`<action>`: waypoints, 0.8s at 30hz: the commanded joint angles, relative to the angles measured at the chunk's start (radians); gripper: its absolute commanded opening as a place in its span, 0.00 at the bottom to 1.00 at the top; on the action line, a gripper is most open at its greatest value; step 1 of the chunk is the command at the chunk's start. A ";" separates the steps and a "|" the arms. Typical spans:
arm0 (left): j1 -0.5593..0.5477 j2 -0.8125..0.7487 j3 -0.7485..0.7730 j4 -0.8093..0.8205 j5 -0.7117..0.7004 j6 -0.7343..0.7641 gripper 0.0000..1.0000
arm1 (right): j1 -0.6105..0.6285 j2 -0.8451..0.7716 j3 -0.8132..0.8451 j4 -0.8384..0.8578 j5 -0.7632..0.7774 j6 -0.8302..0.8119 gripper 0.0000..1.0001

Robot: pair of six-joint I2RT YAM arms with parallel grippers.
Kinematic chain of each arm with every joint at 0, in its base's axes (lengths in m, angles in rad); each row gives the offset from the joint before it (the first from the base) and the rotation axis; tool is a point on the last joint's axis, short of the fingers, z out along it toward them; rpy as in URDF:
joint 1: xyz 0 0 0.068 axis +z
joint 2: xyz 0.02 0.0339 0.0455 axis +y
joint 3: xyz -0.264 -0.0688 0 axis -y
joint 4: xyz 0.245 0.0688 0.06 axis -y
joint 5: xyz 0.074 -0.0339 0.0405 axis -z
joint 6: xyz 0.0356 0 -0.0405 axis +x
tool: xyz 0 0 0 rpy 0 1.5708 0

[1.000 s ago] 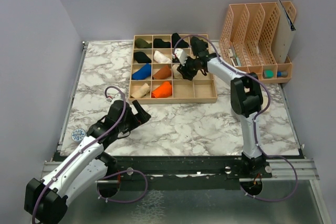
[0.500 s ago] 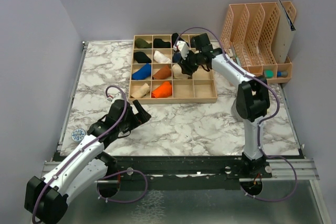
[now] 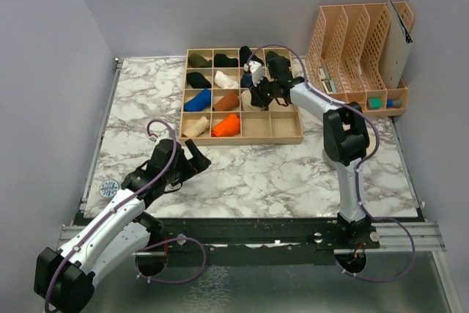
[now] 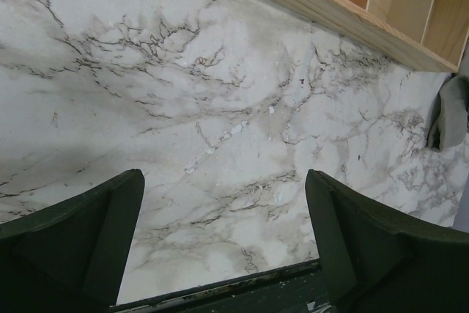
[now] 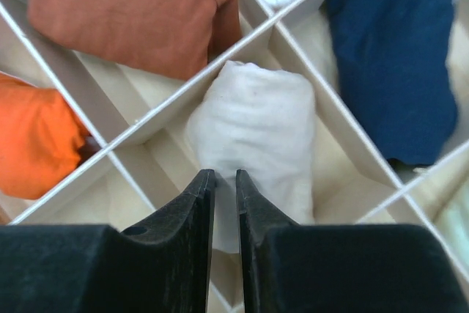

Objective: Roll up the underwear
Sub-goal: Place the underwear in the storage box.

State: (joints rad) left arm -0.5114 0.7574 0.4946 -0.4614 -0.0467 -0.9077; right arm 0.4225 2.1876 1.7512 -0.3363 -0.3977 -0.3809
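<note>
Pale beige underwear (image 5: 253, 130) lies rolled in one compartment of the wooden tray (image 3: 242, 139), just beside the rust-brown roll (image 5: 132, 16), at the far middle of the table (image 3: 293, 174). Over its near end hangs the right gripper (image 5: 222, 175), jaws almost together with only a thin slit between. Near the tray's front edge the left gripper (image 4: 223, 177) stands wide and holds nothing.
</note>
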 commanded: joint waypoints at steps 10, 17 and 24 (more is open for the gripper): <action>0.005 0.005 0.022 -0.003 -0.010 0.003 0.99 | 0.004 -0.017 0.000 0.041 0.021 0.036 0.26; 0.005 -0.013 0.018 -0.005 -0.005 -0.003 0.99 | 0.004 -0.024 0.070 0.048 0.019 0.094 0.30; 0.005 -0.008 0.016 -0.006 -0.004 0.002 0.99 | 0.005 0.134 0.226 -0.044 0.044 0.120 0.30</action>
State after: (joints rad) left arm -0.5114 0.7547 0.4946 -0.4614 -0.0467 -0.9081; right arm 0.4240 2.2261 1.8835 -0.3115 -0.3870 -0.2920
